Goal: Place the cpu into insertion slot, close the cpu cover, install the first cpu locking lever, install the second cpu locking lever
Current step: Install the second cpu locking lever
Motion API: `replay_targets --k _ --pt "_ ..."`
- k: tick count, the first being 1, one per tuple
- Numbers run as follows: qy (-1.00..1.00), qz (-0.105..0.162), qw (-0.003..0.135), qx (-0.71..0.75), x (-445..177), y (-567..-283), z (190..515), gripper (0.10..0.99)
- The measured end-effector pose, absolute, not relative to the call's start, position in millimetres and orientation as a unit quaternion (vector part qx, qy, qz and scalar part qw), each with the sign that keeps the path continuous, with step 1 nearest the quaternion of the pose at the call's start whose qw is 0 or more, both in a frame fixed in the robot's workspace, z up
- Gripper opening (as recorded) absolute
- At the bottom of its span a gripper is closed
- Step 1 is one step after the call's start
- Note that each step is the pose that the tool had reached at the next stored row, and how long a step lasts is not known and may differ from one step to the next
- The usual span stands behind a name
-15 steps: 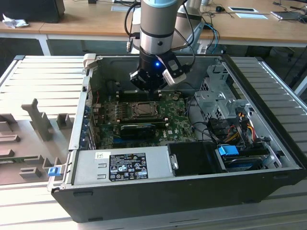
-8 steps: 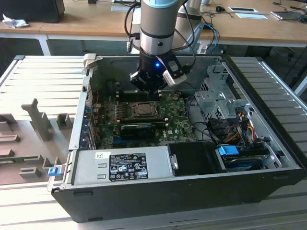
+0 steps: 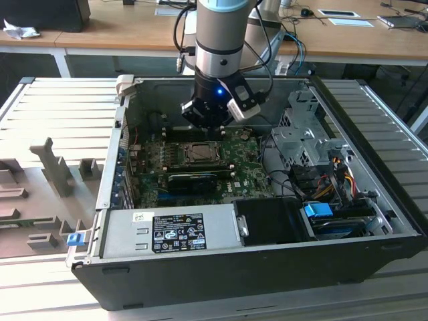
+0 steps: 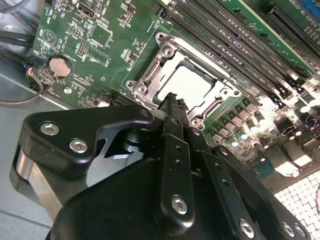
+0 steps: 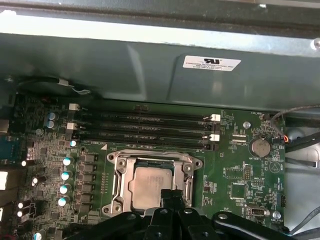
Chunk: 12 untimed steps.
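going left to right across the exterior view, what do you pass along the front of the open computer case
blue clip → silver power supply with its black label → black box → blue-topped drive → the case's right wall

The exterior view is looking down from farther off into the open computer case (image 3: 281, 267); both wrist views are sitting close above, sharing the insertion slot (image 4: 187, 82) (image 5: 150, 180).
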<state>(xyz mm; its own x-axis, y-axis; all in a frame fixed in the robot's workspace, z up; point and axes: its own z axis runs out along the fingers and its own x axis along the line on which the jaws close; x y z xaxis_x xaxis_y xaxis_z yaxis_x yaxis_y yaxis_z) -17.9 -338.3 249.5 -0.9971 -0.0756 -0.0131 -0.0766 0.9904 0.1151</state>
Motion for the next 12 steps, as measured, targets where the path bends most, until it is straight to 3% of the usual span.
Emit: replay_targets --k 12 --pt "0.998 0.055 0.004 -0.04 -18 -353 249 0.106"
